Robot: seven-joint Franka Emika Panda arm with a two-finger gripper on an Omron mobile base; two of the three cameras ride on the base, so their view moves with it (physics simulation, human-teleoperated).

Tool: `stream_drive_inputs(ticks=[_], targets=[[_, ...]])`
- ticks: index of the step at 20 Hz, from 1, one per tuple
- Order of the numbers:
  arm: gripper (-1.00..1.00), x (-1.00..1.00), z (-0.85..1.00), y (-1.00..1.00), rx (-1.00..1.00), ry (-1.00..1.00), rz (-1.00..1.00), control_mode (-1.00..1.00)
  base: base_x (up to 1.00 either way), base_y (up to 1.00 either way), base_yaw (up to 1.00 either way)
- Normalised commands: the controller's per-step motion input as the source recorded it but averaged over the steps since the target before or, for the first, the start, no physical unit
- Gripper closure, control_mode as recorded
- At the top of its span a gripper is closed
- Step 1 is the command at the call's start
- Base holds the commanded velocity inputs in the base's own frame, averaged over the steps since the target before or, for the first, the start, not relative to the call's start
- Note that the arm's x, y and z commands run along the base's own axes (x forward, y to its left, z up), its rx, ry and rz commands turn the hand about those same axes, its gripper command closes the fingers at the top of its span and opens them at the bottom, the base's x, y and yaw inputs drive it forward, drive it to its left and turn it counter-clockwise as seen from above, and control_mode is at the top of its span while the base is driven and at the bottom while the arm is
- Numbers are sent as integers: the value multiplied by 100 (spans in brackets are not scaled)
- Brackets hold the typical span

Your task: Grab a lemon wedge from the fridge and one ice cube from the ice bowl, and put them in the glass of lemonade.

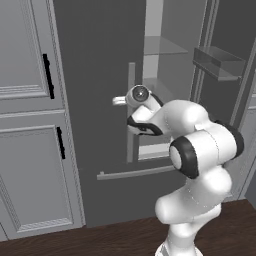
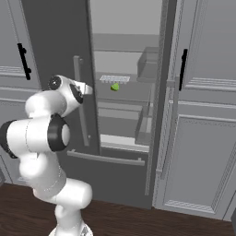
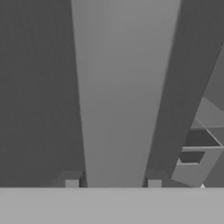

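Left base view: the white arm reaches toward the dark grey fridge (image 1: 100, 75), its pincer (image 1: 119, 100) held level against the closed left door, fingers either side of the long pale vertical handle (image 1: 131, 112). Beyond the handle, to the pincer's right, the fridge stands open on glass shelves (image 1: 165, 46), and the swung-out right door carries a clear bin (image 1: 220, 62). Panelled cabinets (image 1: 25, 100) with black handles stand on the pincer's other side.

Right base view: the pincer (image 2: 88, 89) sits at the same handle (image 2: 80, 101). Farther right and slightly higher inside the open compartment, the lemon wedge (image 2: 115, 86) rests on a shelf directly below a flat white tray (image 2: 114, 79), well apart from the fingertips. The drawer's bar handle (image 2: 106, 159) runs below.

Hand view: the pale handle (image 3: 124, 92) runs up between the two fingertips (image 3: 71, 183), which stand either side of it with small gaps, so the pincer reads as released around the bar, not clenched on it.
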Motion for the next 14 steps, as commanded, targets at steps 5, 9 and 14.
stream_drive_inputs(ticks=[5, 9, 14], targets=[[100, -100, 98, 74, -4, 0, 7, -100, 0, 0, 0], [100, -95, 100, 98, -13, 5, 13, -100, 0, 0, 0], [-100, -100, 96, 100, -22, 2, 18, -100, 0, 0, 0]])
